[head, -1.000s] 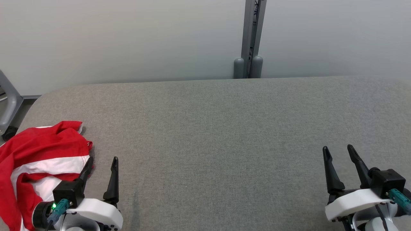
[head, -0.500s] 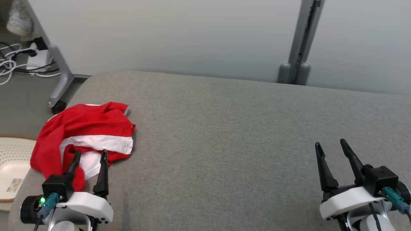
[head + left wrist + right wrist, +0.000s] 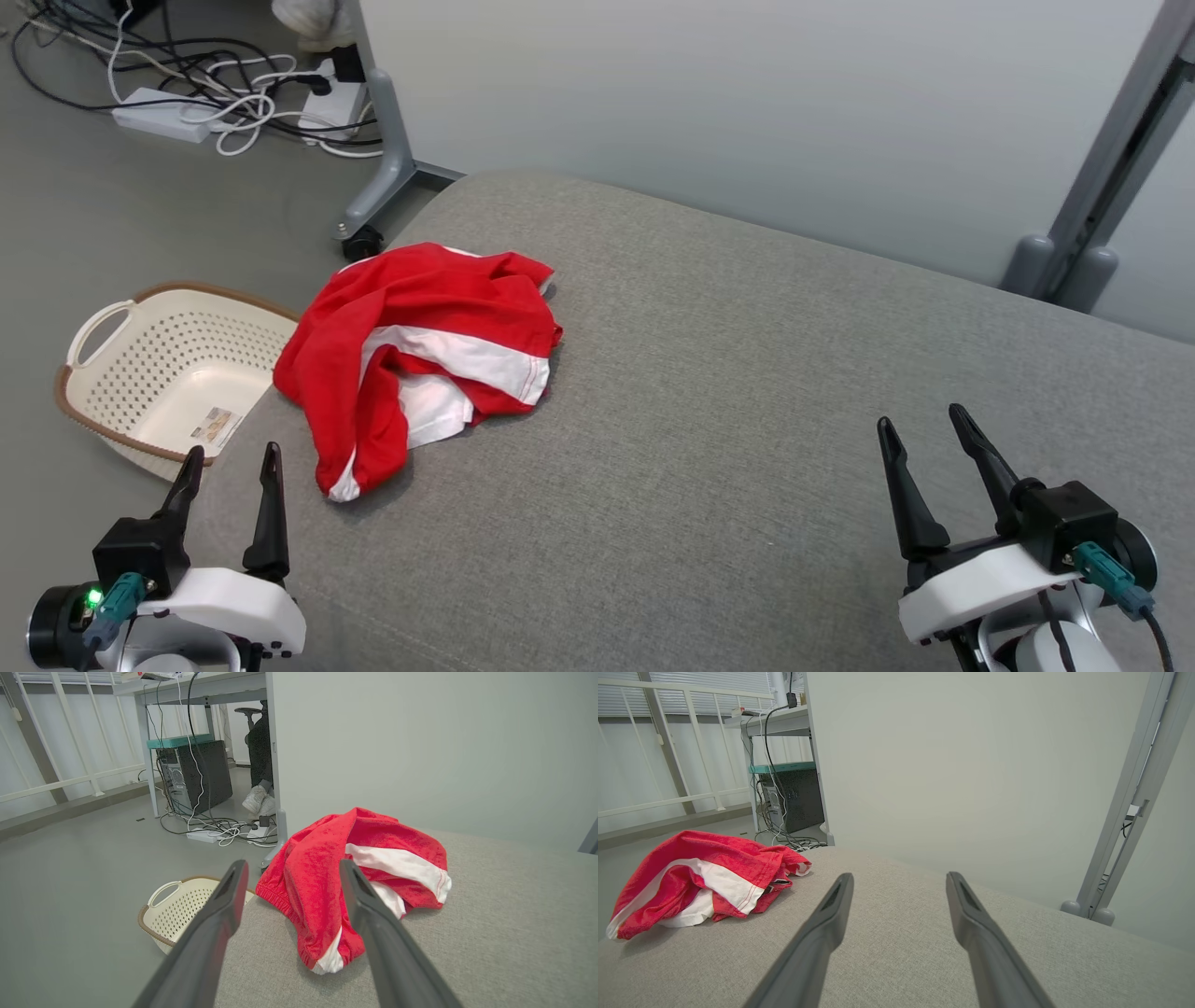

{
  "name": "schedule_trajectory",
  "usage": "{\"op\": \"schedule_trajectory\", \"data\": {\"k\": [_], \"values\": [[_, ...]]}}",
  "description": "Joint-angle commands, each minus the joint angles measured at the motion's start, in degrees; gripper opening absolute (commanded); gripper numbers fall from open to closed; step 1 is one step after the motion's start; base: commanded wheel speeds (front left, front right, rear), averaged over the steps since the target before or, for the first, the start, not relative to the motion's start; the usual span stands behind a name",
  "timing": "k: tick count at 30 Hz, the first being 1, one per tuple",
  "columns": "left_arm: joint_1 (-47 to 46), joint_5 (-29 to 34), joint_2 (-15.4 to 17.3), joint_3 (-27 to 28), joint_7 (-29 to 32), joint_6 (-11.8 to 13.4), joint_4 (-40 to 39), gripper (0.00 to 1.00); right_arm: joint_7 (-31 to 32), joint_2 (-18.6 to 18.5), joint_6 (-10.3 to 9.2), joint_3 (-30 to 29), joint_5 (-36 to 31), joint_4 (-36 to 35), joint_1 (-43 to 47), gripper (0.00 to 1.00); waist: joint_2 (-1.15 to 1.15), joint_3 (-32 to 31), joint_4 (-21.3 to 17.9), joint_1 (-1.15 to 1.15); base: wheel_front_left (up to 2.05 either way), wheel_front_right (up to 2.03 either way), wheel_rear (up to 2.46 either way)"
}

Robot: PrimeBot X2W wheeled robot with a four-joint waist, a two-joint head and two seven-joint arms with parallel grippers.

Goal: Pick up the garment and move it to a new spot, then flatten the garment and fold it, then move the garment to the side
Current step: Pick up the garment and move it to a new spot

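Near the left end of the grey padded table (image 3: pixel 747 439), the crumpled red and white garment (image 3: pixel 420 345) lies in a heap, close to the table's rim. On the floor beside that end sits a cream perforated basket (image 3: pixel 159 364). The left gripper (image 3: pixel 233 451) hovers near the garment without touching it, fingers spread apart and holding nothing. The right gripper (image 3: pixel 920 418), well apart from the garment, is likewise spread and empty.
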Motion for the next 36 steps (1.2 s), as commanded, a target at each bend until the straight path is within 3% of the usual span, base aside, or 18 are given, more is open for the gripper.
{"op": "schedule_trajectory", "data": {"k": [1, 21, 26, 30, 36], "values": [[0.08, -0.21, -0.04, 0.09, -0.09, 0.34, -0.25, 1.0, -0.29, -0.19, 0.03, -0.17, 0.16, 0.04, -0.58, 1.0, 0.0, 0.15, 1.53, 0.0, 0.0, 0.0, 0.0], [-2.0, -1.06, -1.05, -0.5, -0.09, 0.17, -0.44, 1.0, -0.29, -0.12, 0.03, -0.77, -0.25, -0.63, -1.2, 1.0, 0.0, 2.22, 3.37, 0.0, 0.0, 0.0, 0.0], [-5.12, -1.61, -2.06, -0.04, -0.09, 0.56, -0.96, 1.0, 0.24, -1.34, 0.03, -0.42, -0.76, -1.41, -3.0, 1.0, 0.0, 5.7, 1.4, 0.0, 0.0, 0.0, 0.0], [-9.3, -2.62, -1.97, 0.57, -0.08, -0.61, 0.55, 1.0, 1.9, -2.54, 0.03, 0.2, -1.2, -3.39, -5.0, 1.0, 0.0, 10.06, -1.15, 0.0, 0.0, 0.0, 0.0], [-17.47, -3.82, 0.09, 0.56, 1.25, -2.6, 11.89, 1.0, 4.02, -4.36, 0.02, 0.6, -1.57, -6.22, -7.11, 1.0, 0.0, 15.59, -5.14, 0.0, 0.0, 0.0, 0.0]]}}
